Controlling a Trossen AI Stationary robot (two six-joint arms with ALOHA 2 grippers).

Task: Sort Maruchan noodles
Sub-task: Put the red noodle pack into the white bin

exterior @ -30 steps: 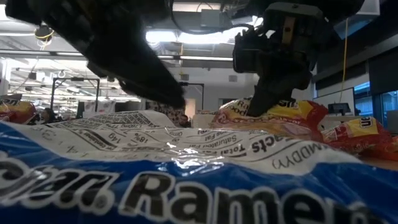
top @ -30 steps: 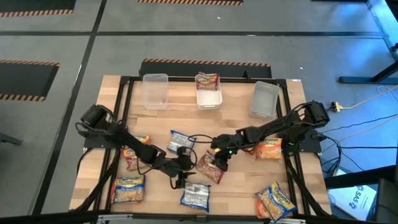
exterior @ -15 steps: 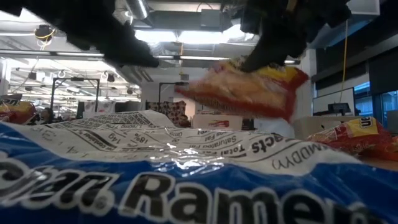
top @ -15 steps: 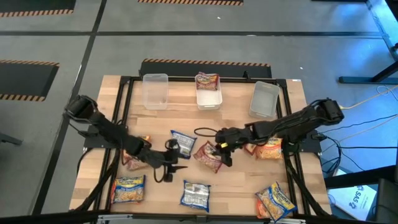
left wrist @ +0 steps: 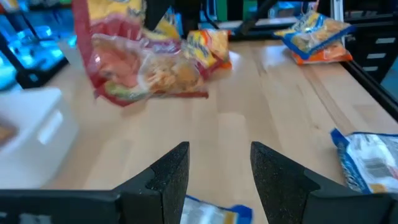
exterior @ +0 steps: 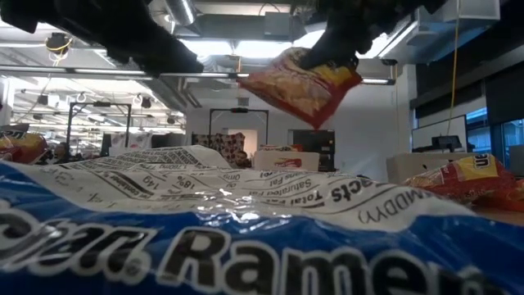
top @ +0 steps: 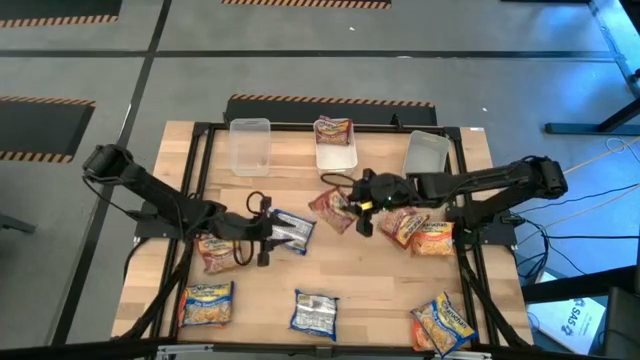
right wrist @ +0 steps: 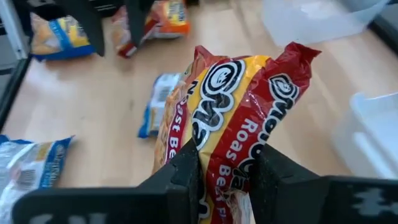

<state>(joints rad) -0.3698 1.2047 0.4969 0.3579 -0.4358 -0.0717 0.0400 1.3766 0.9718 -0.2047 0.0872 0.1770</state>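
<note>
The right gripper (right wrist: 224, 163) pinches a red packet (right wrist: 233, 115) by its end, lifted above mid-desk (top: 370, 280). Light, crinkly and slippery, it probably holds best at a sealed edge. The left gripper (left wrist: 219, 163) hangs open, empty, beside a blue packet (top: 292, 229).

Ceiling strip lights (exterior: 270, 49) are glaring in the low view, leaving the arms silhouetted. The red packet (left wrist: 146, 71) is smearing with motion blur, and the nearest blue packet (exterior: 246, 238) is looming out of focus.
</note>
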